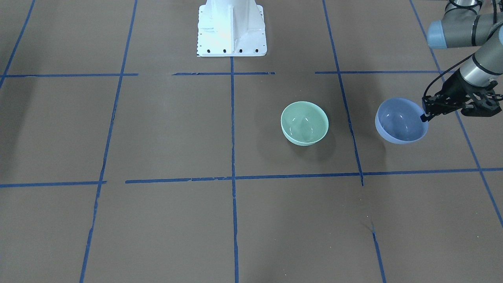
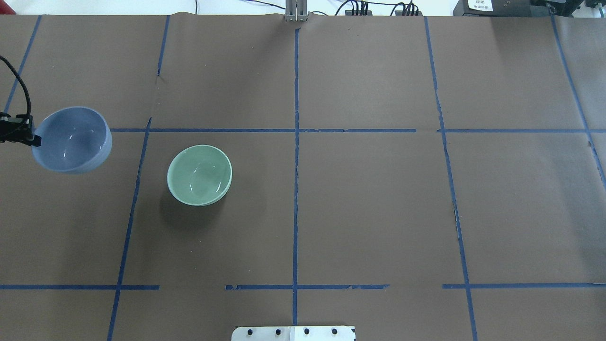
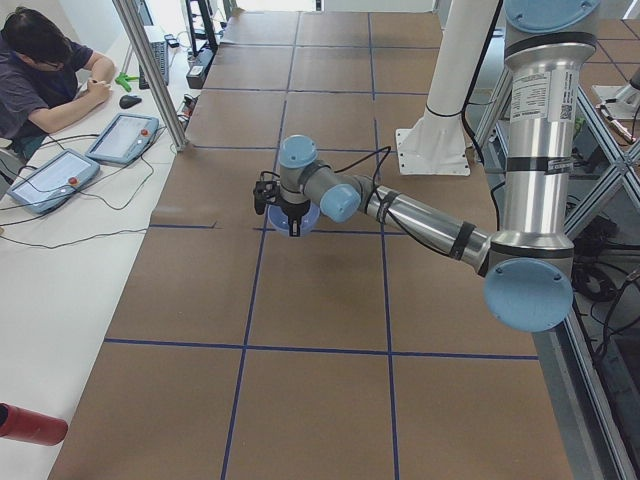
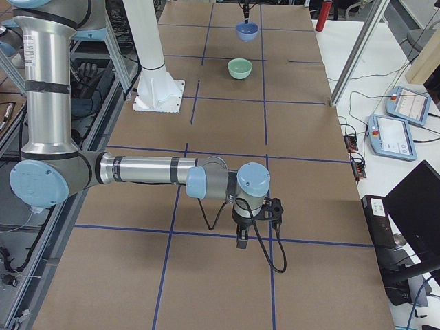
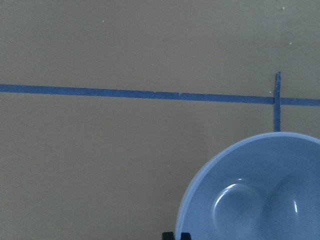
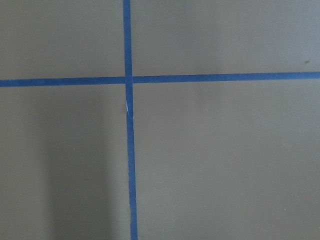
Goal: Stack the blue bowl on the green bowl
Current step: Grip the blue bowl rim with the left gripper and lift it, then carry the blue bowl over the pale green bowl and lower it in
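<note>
Grasping the blue bowl [image 1: 401,120] by its rim, the left hand [image 1: 424,113] is seen at the desk's left end, with the jaws clenched on the wall of the bowl on the side away from the desk's middle. The bowl is held tilted, its opening turned partly toward the middle of the desk, and it appears to be raised clear of the desk [image 1: 177,129]; in the left wrist view its pale glossy inside fills the lower right corner. The green bowl [image 1: 304,123] is set upright on the brown desk, near the blue bowl but apart from it, on the side toward the desk's centre, and nothing is seen inside it. A line of blue tape [image 1: 346,110] is laid on the desk between the two bowls. The white robot base [image 1: 232,27] is fixed at the desk's edge. The right hand [image 4: 242,242] is hung low over a tape line at the opposite end of the desk, well apart from both bowls; it is fully open.
</note>
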`<state>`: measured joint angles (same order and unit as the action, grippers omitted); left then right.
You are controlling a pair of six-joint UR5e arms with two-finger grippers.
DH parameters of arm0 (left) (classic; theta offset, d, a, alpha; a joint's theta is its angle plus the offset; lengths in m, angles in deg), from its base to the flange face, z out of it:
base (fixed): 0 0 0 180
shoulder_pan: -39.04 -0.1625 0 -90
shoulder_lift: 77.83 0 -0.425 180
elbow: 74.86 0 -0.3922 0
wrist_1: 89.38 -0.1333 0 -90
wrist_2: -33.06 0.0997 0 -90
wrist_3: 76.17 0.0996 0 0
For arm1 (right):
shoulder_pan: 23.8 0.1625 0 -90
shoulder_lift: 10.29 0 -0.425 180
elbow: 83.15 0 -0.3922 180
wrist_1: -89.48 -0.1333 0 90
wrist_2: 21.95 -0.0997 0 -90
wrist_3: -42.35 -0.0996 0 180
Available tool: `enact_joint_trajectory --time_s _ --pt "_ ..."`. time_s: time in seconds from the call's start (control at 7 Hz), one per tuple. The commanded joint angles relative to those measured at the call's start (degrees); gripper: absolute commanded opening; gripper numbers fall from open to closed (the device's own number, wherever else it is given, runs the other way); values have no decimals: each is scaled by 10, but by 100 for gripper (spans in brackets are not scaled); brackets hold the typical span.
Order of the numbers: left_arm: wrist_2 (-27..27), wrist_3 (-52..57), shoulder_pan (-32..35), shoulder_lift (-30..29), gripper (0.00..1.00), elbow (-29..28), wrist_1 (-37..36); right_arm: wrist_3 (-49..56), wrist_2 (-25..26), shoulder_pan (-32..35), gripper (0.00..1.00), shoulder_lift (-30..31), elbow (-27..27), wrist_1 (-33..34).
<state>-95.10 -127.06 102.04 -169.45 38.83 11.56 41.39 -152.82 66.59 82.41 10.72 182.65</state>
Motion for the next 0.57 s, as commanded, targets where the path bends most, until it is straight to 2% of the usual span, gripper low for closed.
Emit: enact_joint_trajectory --time_s 0.0,0.14,0.29,0.43 --pt "17 -166 -50 -85 0 25 -54 1 0 0 100 -1 0 0" --pt "54 -234 -102 -124 0 15 -55 0 0 0 100 -1 0 0" --pt "62 -288 -141 -144 0 7 -55 1 0 0 100 -1 0 0" --pt "96 -327 -180 -155 0 6 -53 1 0 0 100 0 0 0"
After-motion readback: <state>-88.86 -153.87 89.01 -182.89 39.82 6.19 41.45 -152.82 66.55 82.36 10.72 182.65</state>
